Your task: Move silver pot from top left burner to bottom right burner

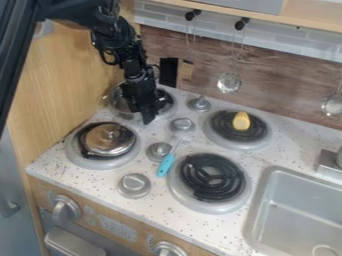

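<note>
Right beside hand (143, 116): silver pot (119, 103), top-left burner (171, 107).

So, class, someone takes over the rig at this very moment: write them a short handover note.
Gripper: the black gripper is low at the top left burner, right beside the silver metal pot; whether it has hold of the pot, I cannot tell.
Job's things: pot at the left side of that burner; its goal is the black-coiled bottom right burner.
Done: pot not yet moved to the goal.
Left: get or confirm a grip, lift, carry across, set down, release.
Mind: blue-handled utensil beside the goal burner.
</note>
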Controlling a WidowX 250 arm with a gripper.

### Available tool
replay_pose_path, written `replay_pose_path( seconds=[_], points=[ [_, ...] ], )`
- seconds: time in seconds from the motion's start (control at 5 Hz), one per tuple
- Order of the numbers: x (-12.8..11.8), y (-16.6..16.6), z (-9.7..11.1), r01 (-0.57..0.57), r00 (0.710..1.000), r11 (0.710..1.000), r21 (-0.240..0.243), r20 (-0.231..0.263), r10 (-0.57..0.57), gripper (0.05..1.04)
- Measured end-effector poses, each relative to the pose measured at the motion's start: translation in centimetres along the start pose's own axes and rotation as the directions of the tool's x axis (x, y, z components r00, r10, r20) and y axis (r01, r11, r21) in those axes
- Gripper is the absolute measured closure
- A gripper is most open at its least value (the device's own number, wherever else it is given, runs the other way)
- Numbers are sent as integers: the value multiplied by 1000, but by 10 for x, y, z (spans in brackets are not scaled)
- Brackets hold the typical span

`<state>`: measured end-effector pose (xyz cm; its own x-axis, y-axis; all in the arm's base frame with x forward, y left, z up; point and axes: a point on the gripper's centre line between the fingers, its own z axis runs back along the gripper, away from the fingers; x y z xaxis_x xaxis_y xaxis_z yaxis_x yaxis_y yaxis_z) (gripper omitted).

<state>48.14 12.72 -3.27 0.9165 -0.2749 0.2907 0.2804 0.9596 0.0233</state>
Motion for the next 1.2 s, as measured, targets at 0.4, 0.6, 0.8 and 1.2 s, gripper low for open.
replay_pose_path(
  seconds=[0.4,0.6,0.8,1.2],
  points=[
    [10,-20,14,78,995,997,-11,69,-77,1004],
    [27,-49,27,187,977,982,-9,107,-185,1022],
    [43,-93,36,301,948,953,-22,111,-297,1025],
    [24,-172,32,366,922,924,-107,-95,-376,1025]
  ],
)
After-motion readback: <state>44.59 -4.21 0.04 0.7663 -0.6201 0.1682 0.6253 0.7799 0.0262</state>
